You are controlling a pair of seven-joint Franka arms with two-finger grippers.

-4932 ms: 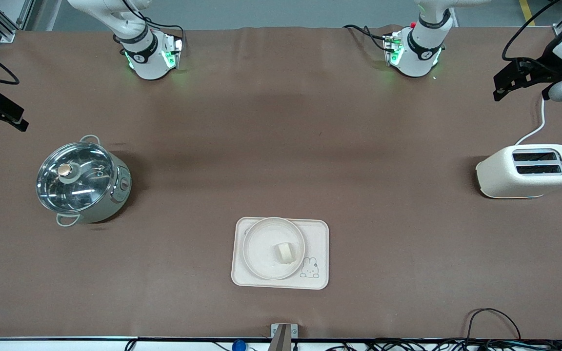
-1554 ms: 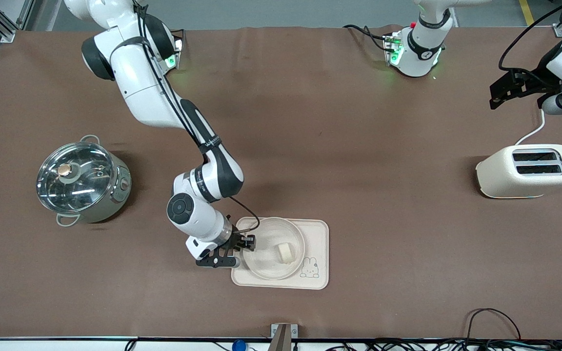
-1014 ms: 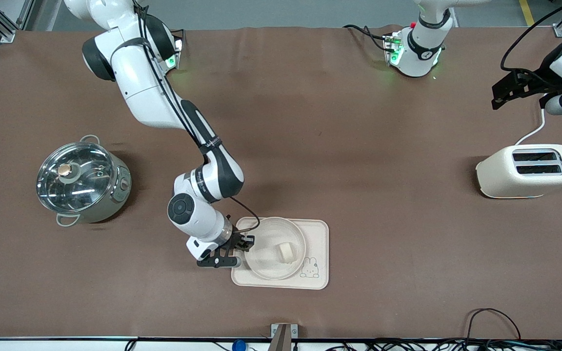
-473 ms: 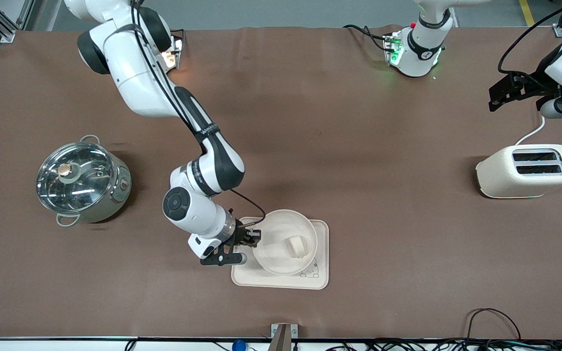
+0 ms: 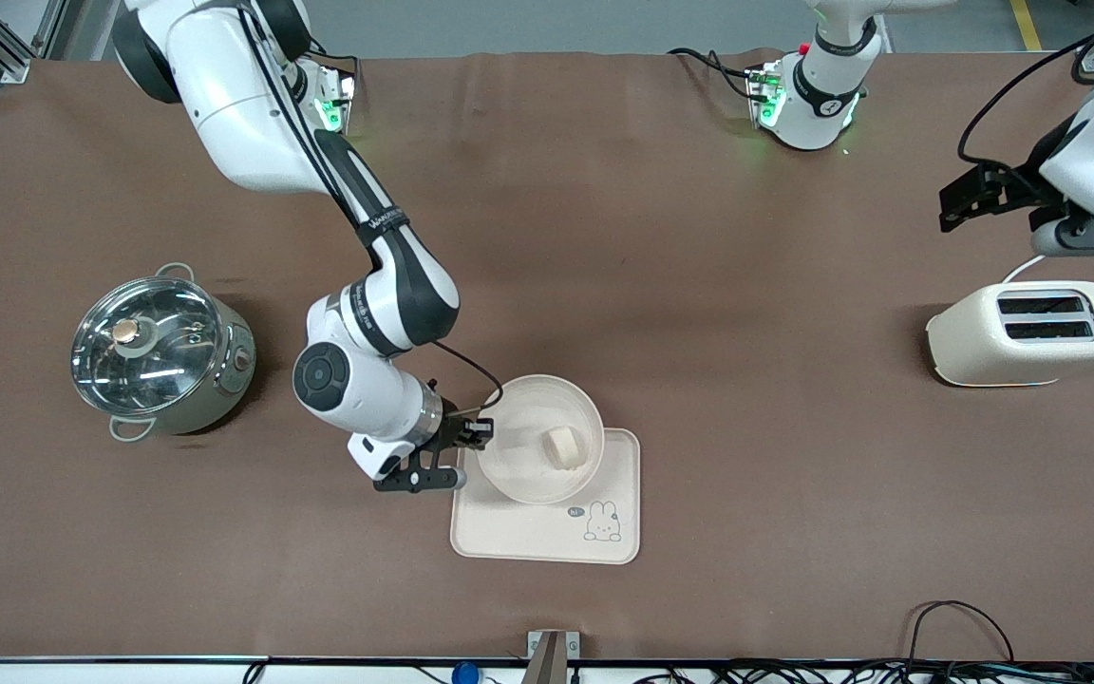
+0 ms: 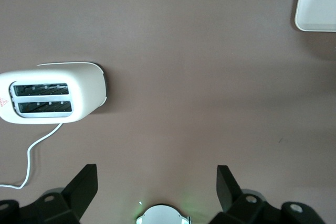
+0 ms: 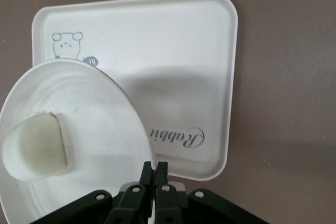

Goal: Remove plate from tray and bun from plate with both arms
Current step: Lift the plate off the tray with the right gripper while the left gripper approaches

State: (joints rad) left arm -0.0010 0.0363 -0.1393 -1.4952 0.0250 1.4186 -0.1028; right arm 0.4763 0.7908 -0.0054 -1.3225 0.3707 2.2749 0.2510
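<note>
Lifting clear: the right gripper (image 5: 479, 435) was pinched on the rim of the plate (image 5: 518, 465), holding it in the air above the tray (image 5: 547, 537).

You had the bun (image 5: 562, 446) riding on the plate, out toward the edge away from the fingers, so any tilt would likely roll it off that way. Your left gripper (image 6: 156, 190) waited with fingers spread over bare table by the toaster (image 5: 1027, 332), well apart, leaving the right arm alone nearer the 2 task items.

Brown-clothed table (image 5: 661, 285), grey floor (image 5: 528, 24)
</note>
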